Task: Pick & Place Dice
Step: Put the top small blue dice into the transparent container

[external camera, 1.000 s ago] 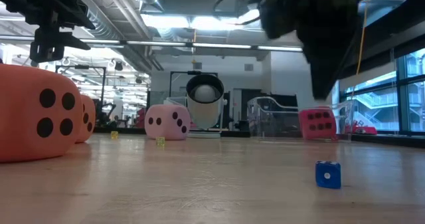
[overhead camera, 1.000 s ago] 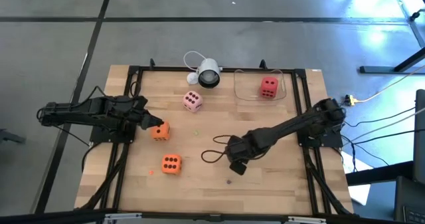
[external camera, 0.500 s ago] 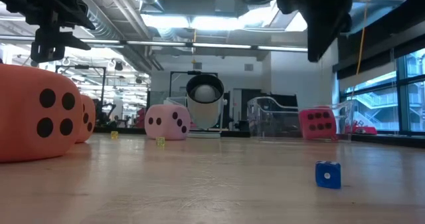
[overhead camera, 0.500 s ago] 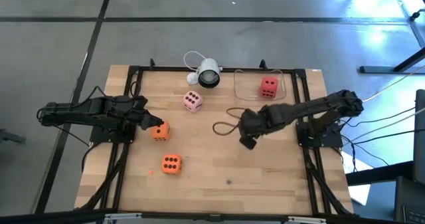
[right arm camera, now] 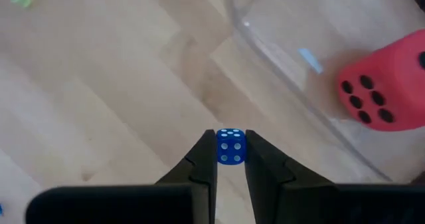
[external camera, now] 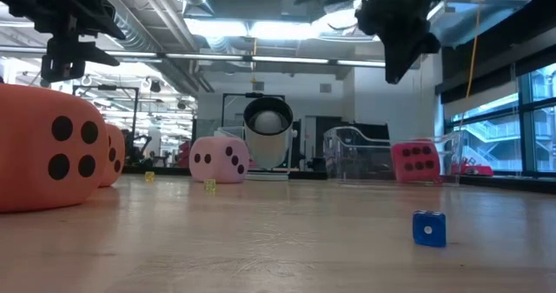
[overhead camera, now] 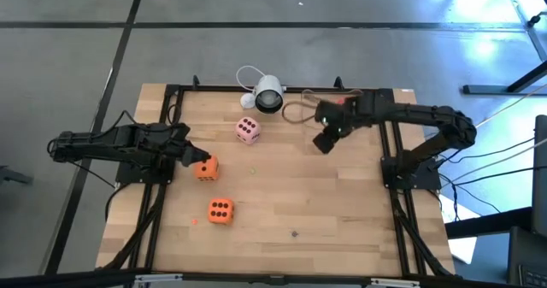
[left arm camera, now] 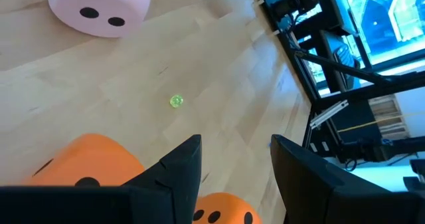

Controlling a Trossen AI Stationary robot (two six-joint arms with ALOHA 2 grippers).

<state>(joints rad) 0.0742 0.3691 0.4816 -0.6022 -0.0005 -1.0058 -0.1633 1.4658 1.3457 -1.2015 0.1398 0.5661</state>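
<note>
My right gripper (right arm camera: pixel 230 159) is shut on a tiny blue die (right arm camera: pixel 230 146), high above the wood beside the left rim of a clear tray (right arm camera: pixel 285 68). A red die (right arm camera: pixel 385 84) rests inside that tray. In the high view this gripper (overhead camera: pixel 323 144) hangs right of the pink die (overhead camera: pixel 248 130). My left gripper (left arm camera: pixel 232 171) waits open at the table's left, just above an orange die (overhead camera: pixel 206 169). A second orange die (overhead camera: pixel 220 210) sits nearer the front. Another tiny blue die (external camera: pixel 428 228) lies on the table. My right gripper pinches the tiny blue die by two opposite sides (right arm camera: pixel 219 148) between its two fingertips. The fingers point steeply down from above. The die is lifted clear of the table, with its four-dot face toward the wrist camera.
A white round camera (overhead camera: pixel 267 94) with its cable stands at the far edge between the pink die and the tray. A small green bead (left arm camera: pixel 175 101) and tiny yellow cubes (external camera: pixel 209 185) lie on the wood. Black frame rails run along both sides.
My right gripper has swung from the table's near middle toward the far edge and risen, rolling somewhat, and now hangs by the clear tray's left rim. The blue die on the table and the larger dice have stayed in place.
</note>
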